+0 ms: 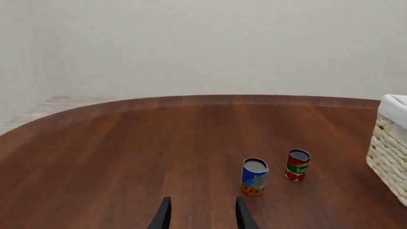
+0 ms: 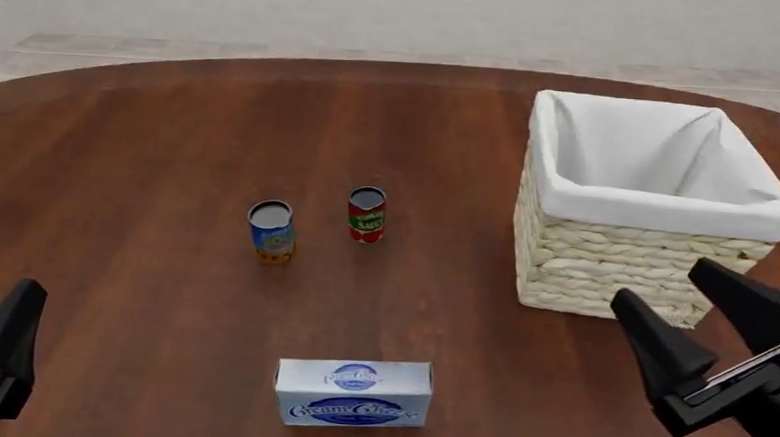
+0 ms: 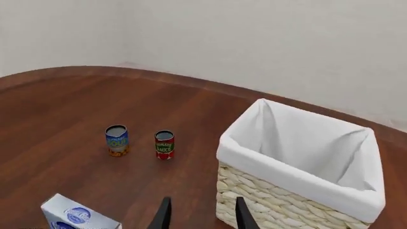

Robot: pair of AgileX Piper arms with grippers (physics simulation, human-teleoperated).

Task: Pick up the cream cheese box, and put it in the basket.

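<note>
**Inspection: both arms clear of the load, carton not yet approached**

While the cream cheese box (image 2: 353,393) lay flat on the table (image 2: 139,165), neither arm was in contact with it; the right gripper (image 2: 709,310) stood well to the carton's right with its jaws spread wide and empty, just in front of the basket (image 2: 628,256); the left gripper (image 1: 202,214) showed two parted dark fingers with nothing between them, the carton lying off to its right in the front view.

Risks, as judged: the carton was wide and low, so a grasp across its long side might exceed the jaw span and slip; a descent off-centre could push the box across the polished wood rather than seize it; on transfer the raised basket rim could catch the carton's lower edge and tip it outside; the blue can (image 2: 270,230) and the red can (image 2: 366,214) stood upright beyond the box, well apart from it, and were at hazard only from an overshoot.

Materials: glossy brown wood-grain tabletop; smooth printed white carton with blue ovals; coarse pale woven wicker with a soft white cloth folded over the rim; small cylindrical cans.
</note>
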